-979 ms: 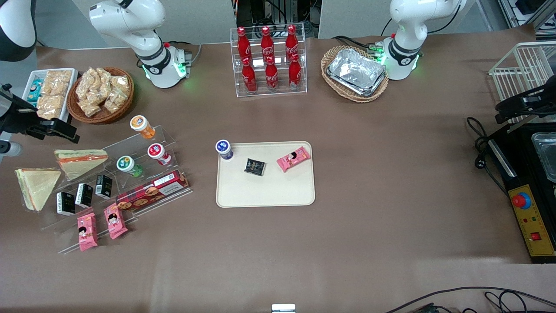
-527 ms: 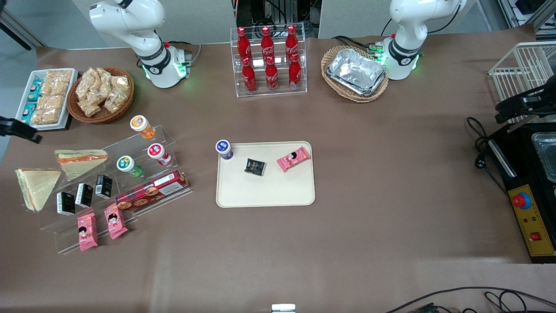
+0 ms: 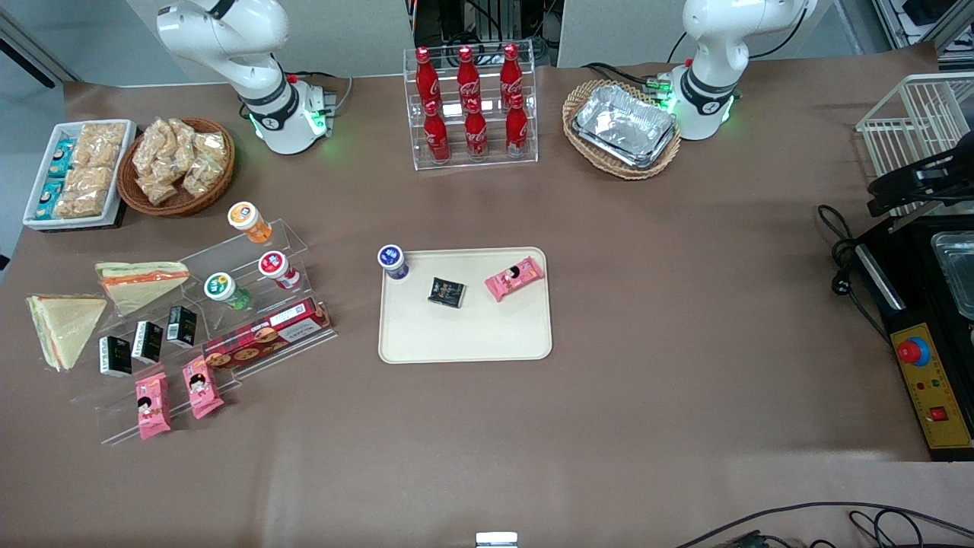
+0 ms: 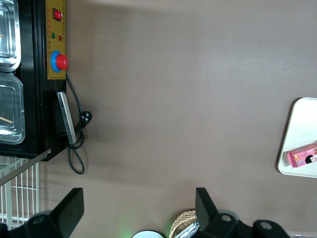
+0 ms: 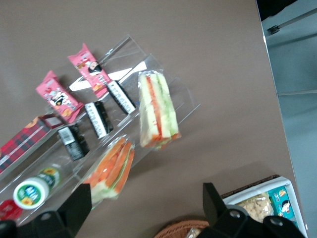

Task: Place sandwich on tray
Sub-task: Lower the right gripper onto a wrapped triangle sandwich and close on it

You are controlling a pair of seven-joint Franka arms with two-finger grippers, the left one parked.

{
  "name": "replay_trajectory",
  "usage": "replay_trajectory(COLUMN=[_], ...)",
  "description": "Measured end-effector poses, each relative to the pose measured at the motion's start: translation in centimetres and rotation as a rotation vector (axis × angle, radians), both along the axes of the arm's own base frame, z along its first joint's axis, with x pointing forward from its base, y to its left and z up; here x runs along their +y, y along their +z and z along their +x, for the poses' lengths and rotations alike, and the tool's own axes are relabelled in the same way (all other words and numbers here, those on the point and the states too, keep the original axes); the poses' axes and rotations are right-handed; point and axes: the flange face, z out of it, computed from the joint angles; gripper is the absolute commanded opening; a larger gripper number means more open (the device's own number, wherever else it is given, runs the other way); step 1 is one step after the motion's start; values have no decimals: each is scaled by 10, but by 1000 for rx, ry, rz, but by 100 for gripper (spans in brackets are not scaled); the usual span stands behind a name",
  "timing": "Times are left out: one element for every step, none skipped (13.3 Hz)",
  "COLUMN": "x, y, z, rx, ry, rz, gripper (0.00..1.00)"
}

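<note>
The gripper [image 5: 143,210] hangs high above the working arm's end of the table, out of the front view. Its two fingers [image 5: 214,199] stand wide apart with nothing between them. Directly under it in the wrist view lie two wrapped sandwiches on a clear stepped rack [image 3: 205,304].

The sandwich [image 5: 157,110] nearer the table edge lies flat on the lower step with its layered cut face showing orange and green. In the front view it is the wedge [image 3: 65,327] closest to the working arm's end. The second sandwich [image 5: 110,171] sits on the same step, just beside a green-capped bottle [image 5: 30,191]. Small black boxes [image 5: 96,119] stand close to both.

The tray [image 3: 464,335] lies well apart, at the table's middle, and carries a blue-capped bottle [image 3: 392,261], a black packet [image 3: 446,291] and a pink packet [image 3: 514,278]. The half nearer the front camera is bare.

The sandwich looks light and soft. The bread would likely crush under a hard squeeze, and the clear wrap is probably slick. A gentle grip across the thickness of the wedge, bread face to bread face near its broad middle, seems safest. The thin pointed corner would likely fold or slip. The outer sandwich seems the easier pick, since it has fewer neighbours.
</note>
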Motion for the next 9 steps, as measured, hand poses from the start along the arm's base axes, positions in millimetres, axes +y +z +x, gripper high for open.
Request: replay_trajectory(x=[-6,-9,-10,-10,-10,-11,-12,-13,-16], y=[-12,-25,-39,-54,-68,-79,-89,-99,-108], z=[4,8,11,12,12,11,10,9,8], rx=[-3,-13,-23,-33,-40,-43,-45,-45,-38], ry=[-10,-16,-16,-15,-13,4,28,50,64], rz=[-4,-5,-7,-11,-15,-19,-24,-29,-32], gripper=[100,100,100,100,100,100,100,100,100])
